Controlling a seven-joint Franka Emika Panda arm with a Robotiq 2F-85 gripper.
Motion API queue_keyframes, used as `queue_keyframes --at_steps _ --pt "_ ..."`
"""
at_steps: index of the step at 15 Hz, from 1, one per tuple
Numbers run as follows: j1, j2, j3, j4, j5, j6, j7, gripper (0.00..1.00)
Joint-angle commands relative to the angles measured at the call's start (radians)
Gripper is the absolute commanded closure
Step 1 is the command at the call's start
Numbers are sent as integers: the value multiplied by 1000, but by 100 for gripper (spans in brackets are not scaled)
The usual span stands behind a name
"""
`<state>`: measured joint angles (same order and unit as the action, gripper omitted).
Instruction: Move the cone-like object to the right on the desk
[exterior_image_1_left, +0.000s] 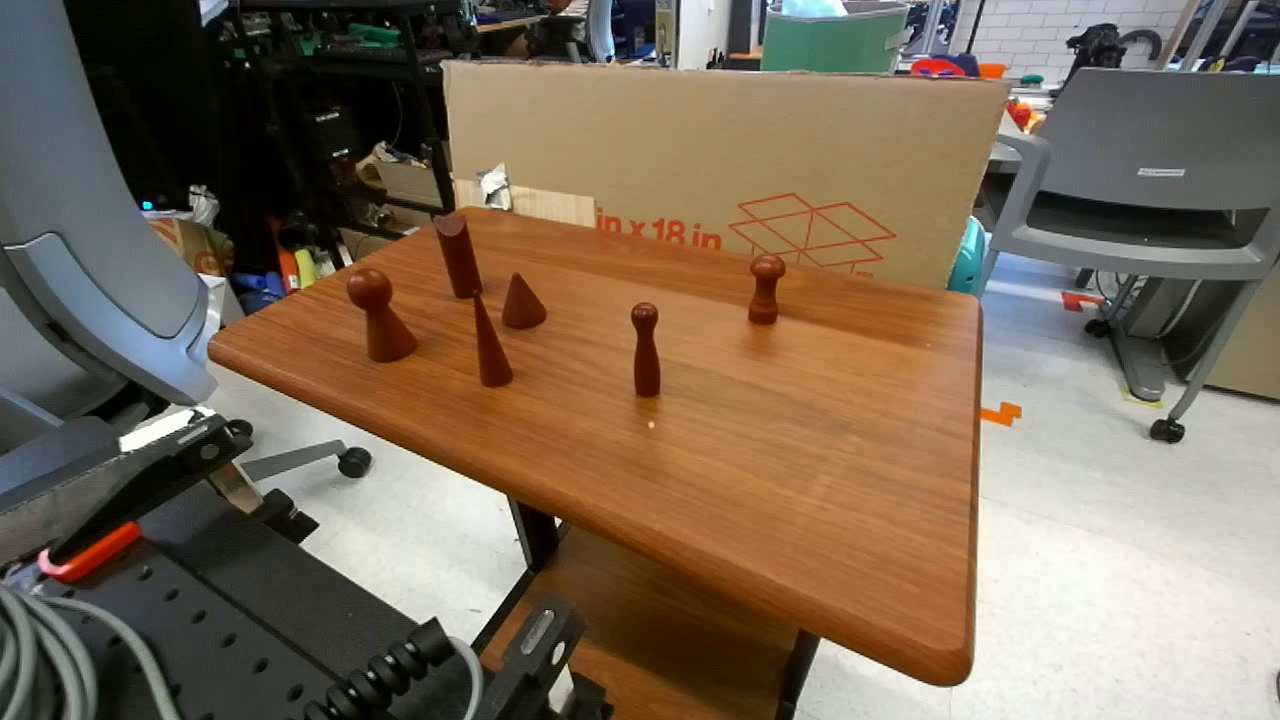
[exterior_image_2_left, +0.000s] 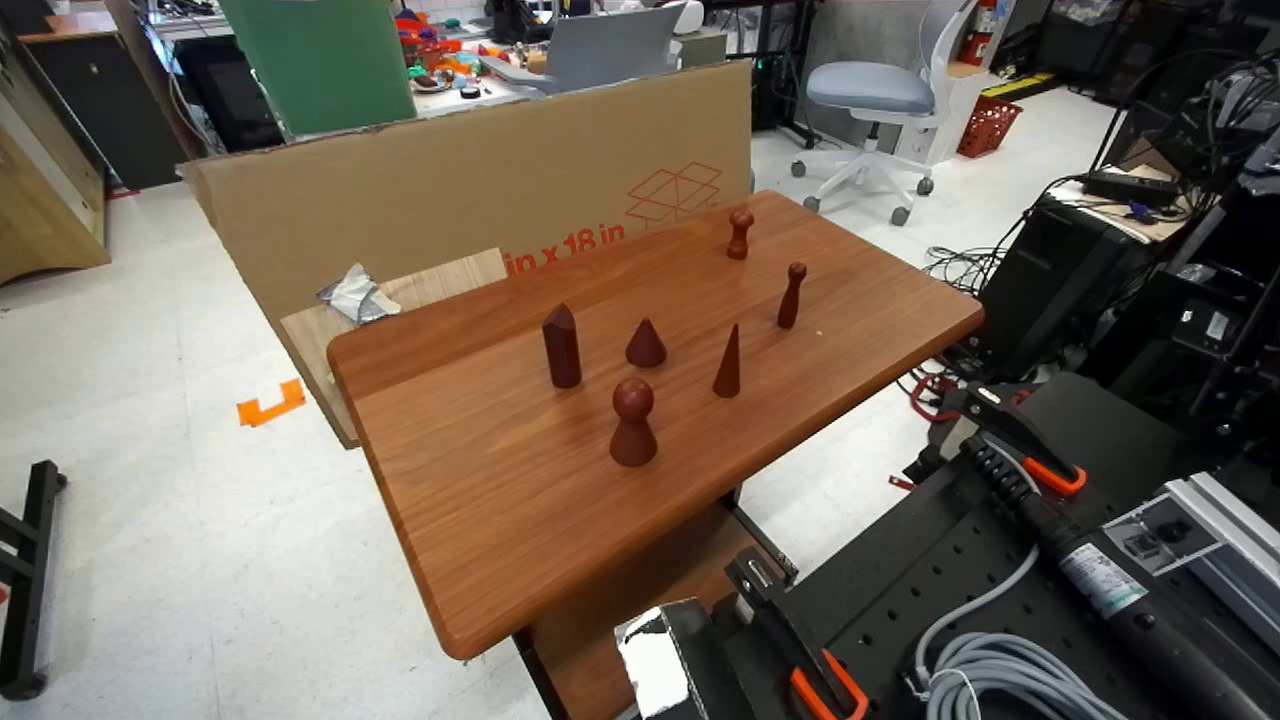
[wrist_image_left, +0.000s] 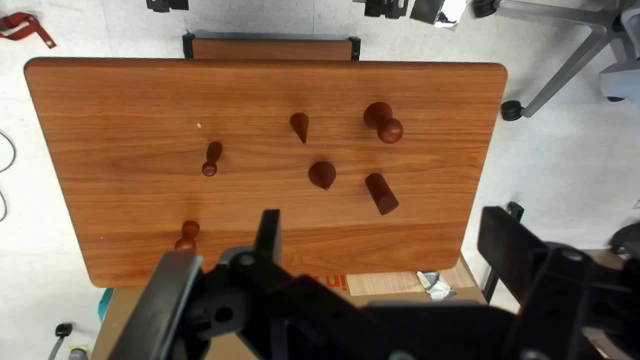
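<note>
Cone-like objects, two, one slim, one squat: upright on the desk (exterior_image_1_left: 800, 450), between the round-headed piece (exterior_image_1_left: 381, 322) and the knob-topped peg (exterior_image_1_left: 647, 355), seen in all three views. Gripper (wrist_image_left: 360, 240): in the wrist view only, fingers (wrist_image_left: 507, 237) spread wide, nothing held, partly covering the waisted piece (wrist_image_left: 188, 236), which both exterior views show whole. Green bin (exterior_image_1_left: 835, 45): both exterior views only; red basket (exterior_image_2_left: 990, 127), in an exterior view.

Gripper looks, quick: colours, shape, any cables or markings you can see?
Mostly black, wrist view only: blocky, flat-sided fingers, link bars, a round bolt head. One long flat face looks paler grey. It's blurred, but I make out no cables or lettering on the visible parts. The arm itself is in no view.
</note>
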<state>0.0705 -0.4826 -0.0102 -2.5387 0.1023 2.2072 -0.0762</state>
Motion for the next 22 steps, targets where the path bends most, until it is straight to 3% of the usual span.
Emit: queue_keyframes --at_steps 1,6,10,13,20,21,22 --pt "-15 201 4 43 -23 119 -13 0" --pt "-19 399 7 59 -28 215 -11 0" --pt "-32 527 9 82 -93 270 65 0" --pt "-32 631 5 129 -150 300 117 0" --pt "-17 823 11 258 -156 315 114 0" --pt "-10 846 7 274 -169 314 124 25" --pt "-5 865 4 287 -176 313 128 26"
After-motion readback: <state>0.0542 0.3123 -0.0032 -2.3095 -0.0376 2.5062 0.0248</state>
